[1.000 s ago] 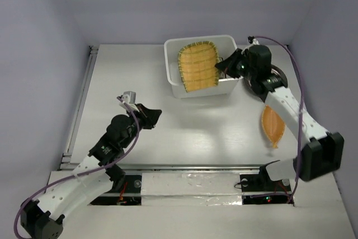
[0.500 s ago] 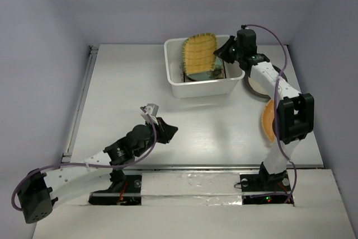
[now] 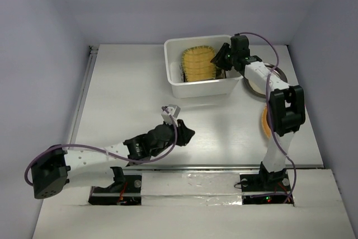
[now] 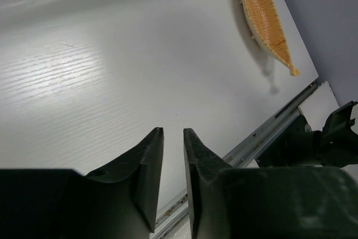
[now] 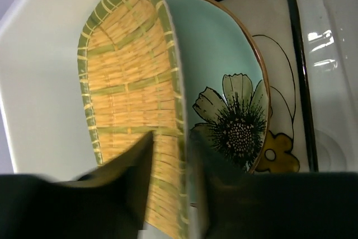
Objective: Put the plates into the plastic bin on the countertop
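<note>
The white plastic bin [image 3: 174, 85] stands at the back centre of the countertop [image 3: 123, 93]. My right gripper [image 3: 221, 60] reaches into it, opening around the rim of the yellow ribbed plate [image 3: 198, 65], which it is letting go of, tilted on edge. In the right wrist view my right gripper [image 5: 172, 135] straddles that plate [image 5: 128, 93], with the mint-green plate [image 5: 224, 71] and the cream square floral plate [image 5: 279, 43] behind it. The orange leaf-shaped plate [image 3: 264, 122] and the dark-rimmed round plate [image 3: 278, 73] lie right of the bin, partly hidden by the right arm. My left gripper [image 3: 187, 134] is slightly open and empty. The dark blue plate is hidden.
The left wrist view shows my left gripper [image 4: 173, 131] low over bare countertop, the orange plate [image 4: 265, 15] far ahead and the front metal rail [image 4: 268, 132] close by. A rail [image 3: 84, 99] runs along the left edge. The bin wall [image 5: 33, 82] is beside the yellow plate.
My right gripper has moved deeper into the bin and lowered the yellow plate there. My left arm has stretched to the right along the front of the countertop.
</note>
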